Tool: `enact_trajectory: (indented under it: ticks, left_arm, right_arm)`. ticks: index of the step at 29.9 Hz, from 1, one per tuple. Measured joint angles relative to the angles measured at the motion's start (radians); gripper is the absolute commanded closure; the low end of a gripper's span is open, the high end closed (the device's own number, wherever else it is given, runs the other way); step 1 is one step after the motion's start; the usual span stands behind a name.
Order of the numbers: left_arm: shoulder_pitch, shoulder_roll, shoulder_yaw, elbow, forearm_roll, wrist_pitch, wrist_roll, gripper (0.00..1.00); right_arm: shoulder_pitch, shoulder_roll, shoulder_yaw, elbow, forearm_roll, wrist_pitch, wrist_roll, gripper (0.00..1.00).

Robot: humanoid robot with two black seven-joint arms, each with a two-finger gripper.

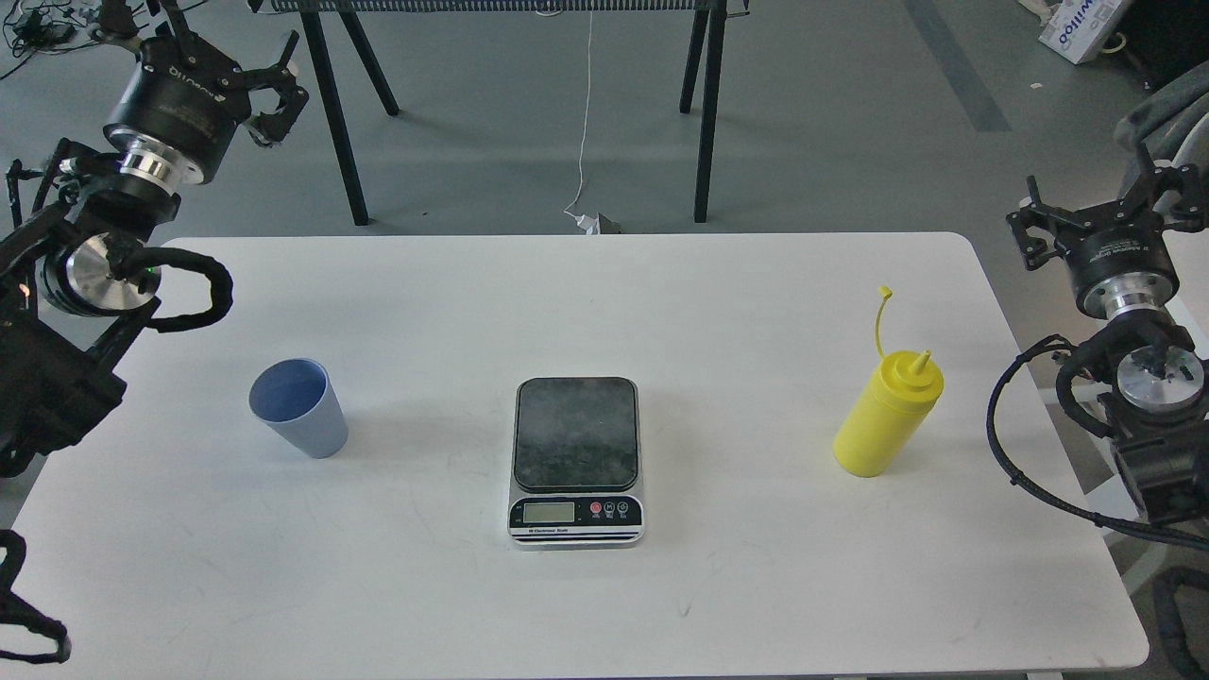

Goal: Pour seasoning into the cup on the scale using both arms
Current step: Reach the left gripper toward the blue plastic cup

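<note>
While my left fingers (274, 90) hang spread and empty, the cup (300, 407) stands below them on the counter (756, 586), left of the bare scale (576, 458); the bottle (889, 411) stands upright nearer my right fingers (1100, 203), also open, empty.

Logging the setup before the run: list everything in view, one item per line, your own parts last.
cup: one, light blue, upright on the table's left, open and apart from the scale
scale: one, dark plate with silver front, table centre, nothing on it
seasoning bottle: one, yellow, standing on the table's right, cap off and hanging from its strap
table: one, white
black stand legs: on the grey floor beyond the table
cardboard box: one, top right corner
left gripper: black, raised at far left, jaws apart, empty
right gripper: black, far right, jaws apart, empty
</note>
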Motion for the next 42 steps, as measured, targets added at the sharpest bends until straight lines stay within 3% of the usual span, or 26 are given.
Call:
enact_trajectory:
  ticks: [4,9,16,20,24,28,32,37,42]
  left_arm:
    - [0.037,0.093,0.024,-0.14,0.186,0.022,-0.015,0.0]
    - [0.119,0.192,0.019,-0.25,0.517,0.045,-0.074,0.03]
    - [0.186,0.305,0.03,-0.402,0.845,0.212,-0.093,0.06]
    - [0.208,0.368,0.051,-0.419,1.083,0.243,-0.094,0.09]
    - [0.257,0.409,0.066,-0.394,1.319,0.28,-0.108,0.15]
    - [0.316,0.422,0.094,-0.307,1.532,0.38,-0.144,0.19]
    - [0.33,0.416,0.173,-0.217,1.715,0.479,-0.15,0.24]
    - [0.33,0.395,0.321,-0.109,1.779,0.609,-0.15,0.38]
    - [0.318,0.322,0.403,-0.003,1.782,0.642,-0.15,0.43]
  right_arm:
    - [-0.103,-0.045,0.048,0.119,0.0,0.0,0.002,0.0]
    - [-0.226,-0.098,0.112,0.248,0.0,0.0,0.003,0.0]
    - [-0.282,-0.114,0.138,0.272,0.0,0.0,0.003,0.0]
    - [-0.289,-0.117,0.151,0.274,0.0,0.0,0.003,0.0]
    - [-0.292,-0.128,0.152,0.279,0.0,0.0,0.003,0.0]
    - [-0.298,-0.13,0.151,0.288,0.0,0.0,0.002,0.0]
    - [-0.301,-0.131,0.151,0.299,0.0,0.0,0.002,0.0]
    - [-0.314,-0.132,0.151,0.332,-0.001,0.0,0.002,0.0]
    - [-0.315,-0.136,0.152,0.338,-0.002,0.0,0.001,0.0]
